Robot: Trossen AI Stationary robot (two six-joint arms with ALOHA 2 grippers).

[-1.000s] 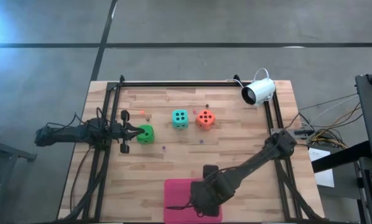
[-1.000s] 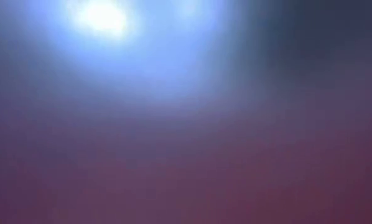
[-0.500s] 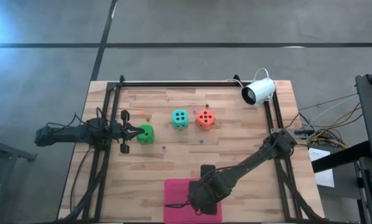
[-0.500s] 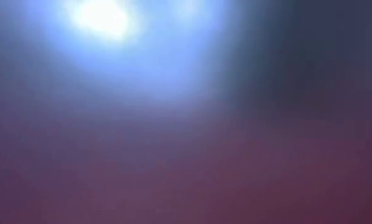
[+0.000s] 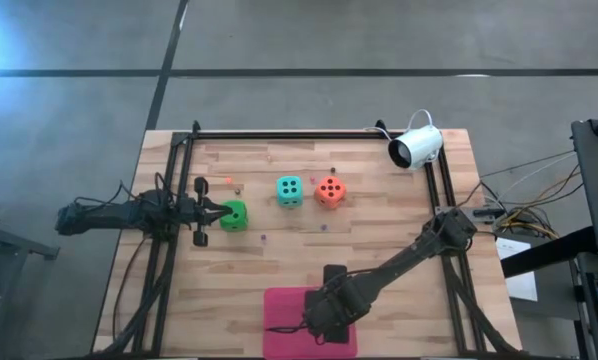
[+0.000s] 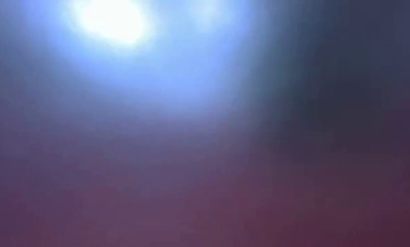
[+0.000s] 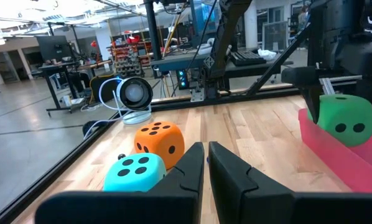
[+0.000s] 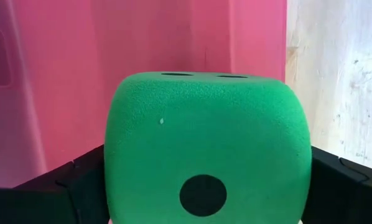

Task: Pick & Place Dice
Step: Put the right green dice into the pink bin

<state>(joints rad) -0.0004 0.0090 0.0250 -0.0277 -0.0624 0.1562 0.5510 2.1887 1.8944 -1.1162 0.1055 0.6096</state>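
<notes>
Right gripper [image 5: 324,322] has shifted slightly left over the pink tray [image 5: 279,305] in the last second; I see it clamped on a green die [image 8: 208,149]. Release looks next. Left gripper [image 5: 217,212] is nearly closed, empty, well above the table.

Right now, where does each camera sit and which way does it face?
High: overhead, straight down on the table; both arms, left claw and right claw show.
Low: table height; only blurred glow, nothing readable.
Left wrist: behind the left claw, facing the teal die, orange die and the green die the right claw holds.
Right wrist: behind the right claw, close on that green die over the pink tray.
Shared: both wrist views see the green die.
</notes>
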